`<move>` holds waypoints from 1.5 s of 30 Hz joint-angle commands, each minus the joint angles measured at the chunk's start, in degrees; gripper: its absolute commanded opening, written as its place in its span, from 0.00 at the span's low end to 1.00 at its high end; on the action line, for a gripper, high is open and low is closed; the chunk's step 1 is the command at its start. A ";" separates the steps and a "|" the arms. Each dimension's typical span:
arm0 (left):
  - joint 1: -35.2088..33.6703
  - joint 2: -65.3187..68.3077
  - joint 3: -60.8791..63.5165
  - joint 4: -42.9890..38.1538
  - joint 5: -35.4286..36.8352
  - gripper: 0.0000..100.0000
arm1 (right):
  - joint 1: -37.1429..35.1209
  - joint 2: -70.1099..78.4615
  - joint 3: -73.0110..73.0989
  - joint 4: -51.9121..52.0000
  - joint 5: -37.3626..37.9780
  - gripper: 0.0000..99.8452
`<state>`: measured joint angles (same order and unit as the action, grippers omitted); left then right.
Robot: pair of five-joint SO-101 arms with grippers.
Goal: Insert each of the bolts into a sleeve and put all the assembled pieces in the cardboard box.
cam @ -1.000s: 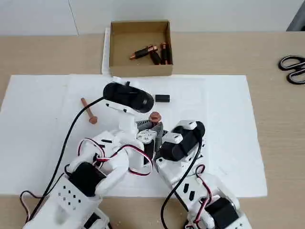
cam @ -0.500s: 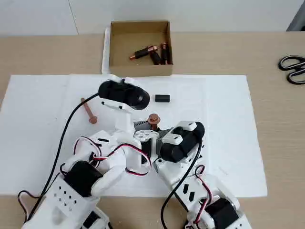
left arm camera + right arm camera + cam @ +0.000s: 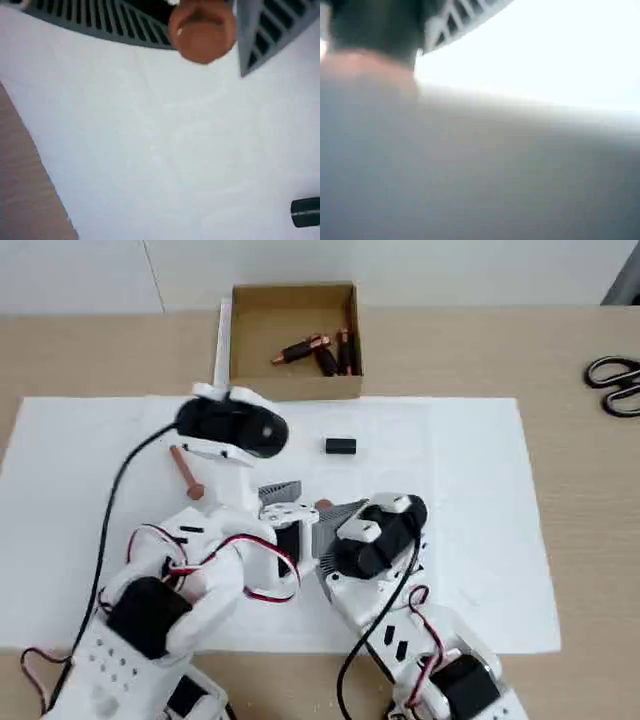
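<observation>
The copper-coloured metal bolt [image 3: 323,506] I was watching stood in the middle of the white paper sheet [image 3: 470,490]. Only its round head showed from above, so I judged its long axis to be near vertical. It sat just beside the right gripper [image 3: 335,515] and a little apart from the left gripper [image 3: 283,495]. In the left wrist view the head lay between two grey ribbed faces, but I could not tell which arm owned them, nor whether either gripper was clamped or open. The shank was hidden, so I could not say if a sleeve was already on it. The short black cylindrical sleeve [image 3: 340,446] lay free on the paper beyond both grippers, toward the open brown cardboard box [image 3: 295,388]. Its long axis ran across the table, at right angles to the bolt's, and both grippers looked about equally near it. A second copper-coloured bolt [image 3: 186,472] lay flat on the left arm's side, head toward the arms, and I judged it the left arm's to fetch. Several assembled pieces [image 3: 320,348] lay in the box.
</observation>
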<state>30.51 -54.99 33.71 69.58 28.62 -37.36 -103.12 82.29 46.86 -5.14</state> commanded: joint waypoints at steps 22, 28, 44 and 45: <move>-37.36 0.09 -6.90 14.15 -27.96 0.32 | 15.60 31.25 -25.76 -9.89 4.04 0.00; -37.71 0.00 -6.99 15.12 -27.96 0.32 | 17.98 59.91 -40.26 -28.97 4.31 0.00; -37.80 0.00 -6.99 18.29 -27.96 0.32 | 18.24 118.99 -85.98 -49.01 4.22 0.00; -37.80 0.00 -6.99 18.29 -27.96 0.32 | 18.24 121.80 -88.35 -49.01 4.22 0.00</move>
<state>-6.95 -54.73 27.12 87.60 1.01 -19.60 13.36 3.60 0.00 -1.63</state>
